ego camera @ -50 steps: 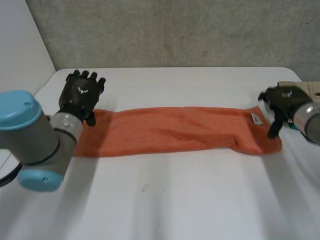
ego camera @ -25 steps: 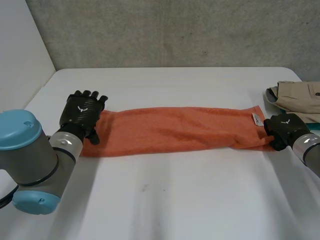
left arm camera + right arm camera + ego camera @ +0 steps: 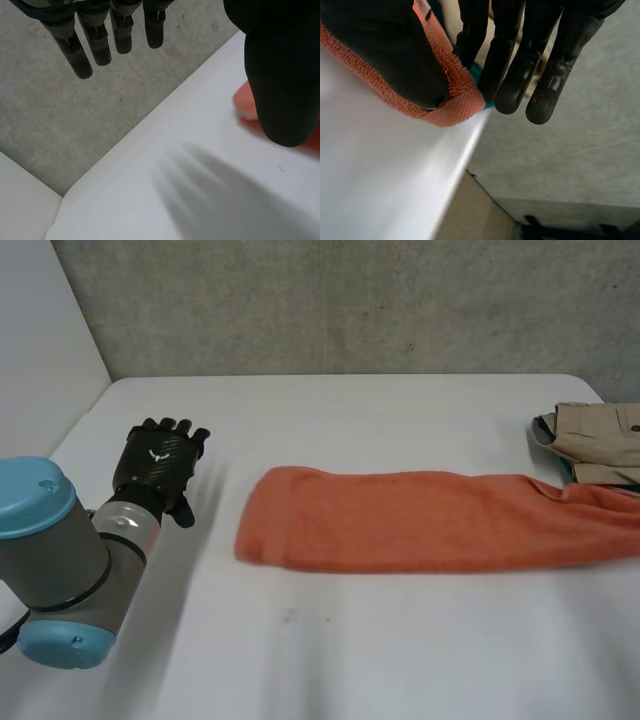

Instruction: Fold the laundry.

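An orange towel (image 3: pixel 430 522) lies as a long band across the white table (image 3: pixel 350 660), its right end running off past the table's right side. My right hand (image 3: pixel 380 55) is shut on that right end: the thumb pinches the towel's hemmed edge (image 3: pixel 460 105) against the fingers (image 3: pixel 515 75), out beyond the table's edge. My left hand (image 3: pixel 158 465) hovers open at the table's left, fingers straight, well apart from the towel's left end. In the left wrist view the fingers (image 3: pixel 85 45) hang spread and a bit of towel (image 3: pixel 242 102) shows behind the thumb.
A folded beige garment (image 3: pixel 600 440) with something teal under it lies at the table's far right, just behind the towel's right end. A concrete wall stands behind the table. The table's right edge (image 3: pixel 470 145) drops to the floor close to my right hand.
My right hand shut on the towel's right end and dragged the whole towel to the right, leaving the head view. The towel's left end slid away from my left hand, which stayed open.
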